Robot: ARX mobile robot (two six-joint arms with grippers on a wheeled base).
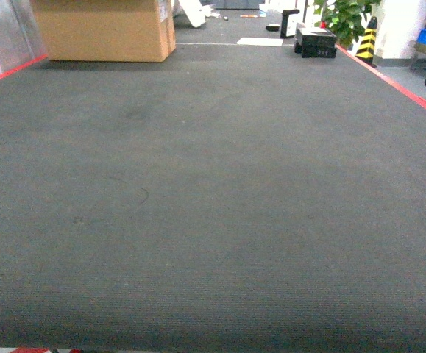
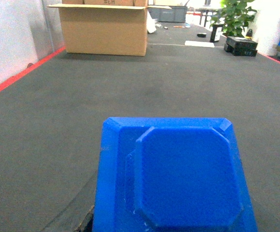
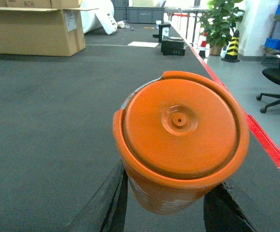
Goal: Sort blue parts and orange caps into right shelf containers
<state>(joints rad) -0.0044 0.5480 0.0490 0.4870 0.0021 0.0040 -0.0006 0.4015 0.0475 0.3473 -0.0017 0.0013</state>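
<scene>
Head view gives me only a dark grey table top (image 1: 213,220), a cardboard box (image 1: 106,29) far left and a potted plant (image 1: 345,18) far right; neither arm shows. On my left wrist view a blue part (image 2: 178,179) fills the lower frame, and that gripper is closed on it. My right wrist view shows an orange cap (image 3: 181,135) between two dark fingers (image 3: 106,203), apparently clamped on it.

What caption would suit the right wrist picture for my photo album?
An orange cap held up close by the right hand above a dark grey table top.
</scene>
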